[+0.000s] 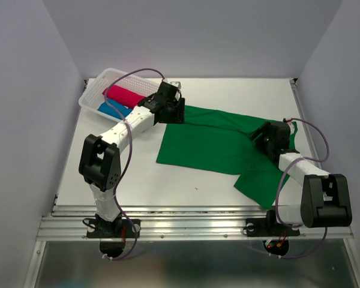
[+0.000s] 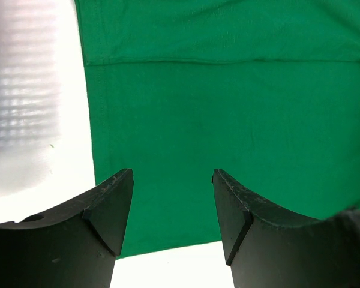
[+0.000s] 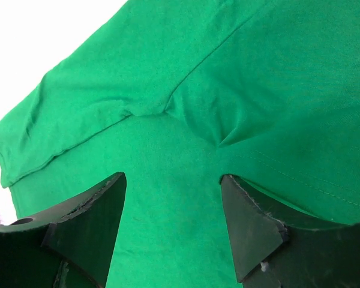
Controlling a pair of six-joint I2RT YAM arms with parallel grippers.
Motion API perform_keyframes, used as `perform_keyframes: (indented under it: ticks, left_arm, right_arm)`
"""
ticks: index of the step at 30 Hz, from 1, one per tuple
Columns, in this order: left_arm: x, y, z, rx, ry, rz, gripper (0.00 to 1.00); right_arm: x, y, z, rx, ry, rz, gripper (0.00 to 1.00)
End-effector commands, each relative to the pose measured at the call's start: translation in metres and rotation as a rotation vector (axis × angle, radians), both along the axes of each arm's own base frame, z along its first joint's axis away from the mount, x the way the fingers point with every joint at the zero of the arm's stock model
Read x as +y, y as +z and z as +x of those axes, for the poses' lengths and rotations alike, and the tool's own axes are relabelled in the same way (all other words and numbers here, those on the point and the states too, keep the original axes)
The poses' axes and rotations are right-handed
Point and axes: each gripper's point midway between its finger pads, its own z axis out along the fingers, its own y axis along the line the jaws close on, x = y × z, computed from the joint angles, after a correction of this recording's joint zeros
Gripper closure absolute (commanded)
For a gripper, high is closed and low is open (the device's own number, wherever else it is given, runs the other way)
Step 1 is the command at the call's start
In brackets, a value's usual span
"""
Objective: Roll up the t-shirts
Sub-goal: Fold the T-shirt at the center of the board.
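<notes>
Pink shirt (image 1: 123, 95) and blue shirt (image 1: 113, 108) lie rolled in the basket (image 1: 95, 84); green shirt (image 1: 204, 144) beside the basket lies flat, unrolled. Left gripper (image 2: 173, 210) and right gripper (image 3: 173, 222) gape above it, empty

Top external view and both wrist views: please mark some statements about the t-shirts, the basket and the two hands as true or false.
1. The deep green cloth t-shirt lies spread out on the white table, not rolled. True.
2. The crimson-pink t-shirt lies on the table beside the basket. False: it lies rolled inside the white plastic lattice basket.
3. The bright blue t-shirt is in the same basket. True.
4. The left hand is shut on the green cloth. False: its jaws stand open and grip nothing.
5. The right hand is open over the green cloth. True.
</notes>
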Motion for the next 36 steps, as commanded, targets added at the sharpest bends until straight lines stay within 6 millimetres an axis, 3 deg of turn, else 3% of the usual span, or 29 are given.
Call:
perform_keyframes:
  ticks: [1,8,11,12,13,18,30,31,32,33,36]
  left_arm:
    - [-0.006,0.021,0.007,-0.054,-0.006,-0.016,0.34]
    - [-0.006,0.018,0.008,-0.051,-0.009,-0.011,0.34]
    - [-0.007,0.019,0.009,-0.051,-0.011,-0.011,0.34]
    - [-0.007,0.019,0.009,-0.052,-0.012,-0.01,0.34]
    - [-0.007,0.019,0.009,-0.051,-0.014,-0.008,0.34]
    - [-0.008,0.019,0.01,-0.052,-0.016,-0.006,0.34]
    - [-0.008,0.017,0.011,-0.048,-0.025,0.006,0.34]
    - [-0.008,0.015,0.012,-0.047,-0.026,0.008,0.34]
    - [-0.008,0.014,0.012,-0.045,-0.027,0.01,0.34]
    - [-0.008,0.014,0.012,-0.045,-0.027,0.01,0.34]
    - [-0.009,0.013,0.011,-0.043,-0.032,0.01,0.34]
  right_arm:
    - [-0.007,0.004,0.007,-0.014,-0.009,-0.038,0.32]
    - [-0.016,-0.003,-0.003,0.011,-0.037,-0.077,0.65]
    - [-0.016,-0.005,-0.003,0.022,-0.035,-0.082,0.87]
    - [-0.016,-0.005,-0.004,0.031,-0.04,-0.08,0.98]
    - [-0.016,-0.003,-0.004,0.03,-0.042,-0.075,0.99]
    - [-0.009,0.016,0.003,-0.001,-0.016,-0.045,0.99]
    - [-0.004,0.022,0.0,0.068,0.002,-0.025,0.98]
    - [-0.004,0.019,-0.003,0.094,0.006,-0.028,0.93]
    - [-0.007,0.023,0.0,0.1,-0.002,-0.039,0.81]
    - [-0.008,0.02,-0.001,0.119,-0.003,-0.05,0.61]
    - [-0.016,0.019,-0.009,0.146,-0.016,-0.094,0.47]
